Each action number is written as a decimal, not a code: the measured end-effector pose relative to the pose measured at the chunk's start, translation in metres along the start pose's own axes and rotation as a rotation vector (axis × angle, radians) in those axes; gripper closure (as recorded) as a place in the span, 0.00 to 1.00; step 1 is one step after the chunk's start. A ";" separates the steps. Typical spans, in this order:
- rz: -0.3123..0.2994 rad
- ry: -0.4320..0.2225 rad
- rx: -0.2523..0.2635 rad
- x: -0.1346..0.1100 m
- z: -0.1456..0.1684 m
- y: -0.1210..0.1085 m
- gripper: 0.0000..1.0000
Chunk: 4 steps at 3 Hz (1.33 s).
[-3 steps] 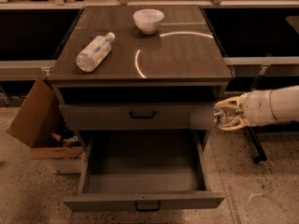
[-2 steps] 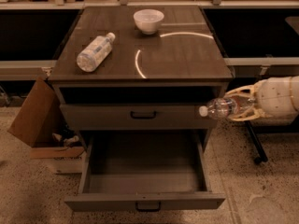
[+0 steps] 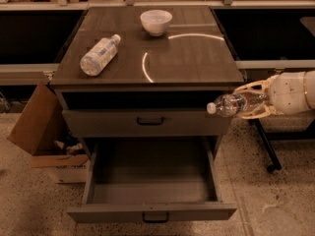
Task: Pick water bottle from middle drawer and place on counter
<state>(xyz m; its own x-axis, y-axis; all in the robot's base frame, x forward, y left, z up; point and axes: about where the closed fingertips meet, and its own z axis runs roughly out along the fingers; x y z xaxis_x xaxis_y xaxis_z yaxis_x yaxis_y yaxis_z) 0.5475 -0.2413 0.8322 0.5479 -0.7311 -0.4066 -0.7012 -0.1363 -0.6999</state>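
Note:
My gripper reaches in from the right edge, level with the dark gap above the cabinet's upper drawer front. It is shut on the water bottle, a slim clear bottle with a white cap, held lying sideways with the cap pointing left beside the cabinet's right front corner. The middle drawer is pulled wide open below and looks empty inside. The counter, dark wood grain with a pale ring mark, lies above and left of the bottle.
A fatter bottle with a pale wrap lies on the counter's left side. A white bowl stands at its back. The shut upper drawer is above the open one. An open cardboard box sits on the floor at left.
My gripper has risen and swung the bottle so its cap points left, up beside the cabinet's right corner. The drawer and the things on the counter have not moved.

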 end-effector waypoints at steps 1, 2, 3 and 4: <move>-0.026 -0.028 0.036 -0.022 -0.012 -0.053 1.00; -0.024 -0.036 0.047 -0.039 -0.012 -0.107 1.00; 0.014 -0.055 0.021 -0.049 0.010 -0.143 1.00; 0.087 -0.076 -0.024 -0.048 0.052 -0.165 1.00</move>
<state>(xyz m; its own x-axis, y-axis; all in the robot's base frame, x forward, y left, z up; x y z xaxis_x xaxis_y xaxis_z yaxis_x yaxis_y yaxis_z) 0.6608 -0.1491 0.9369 0.5164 -0.6885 -0.5092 -0.7581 -0.0911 -0.6457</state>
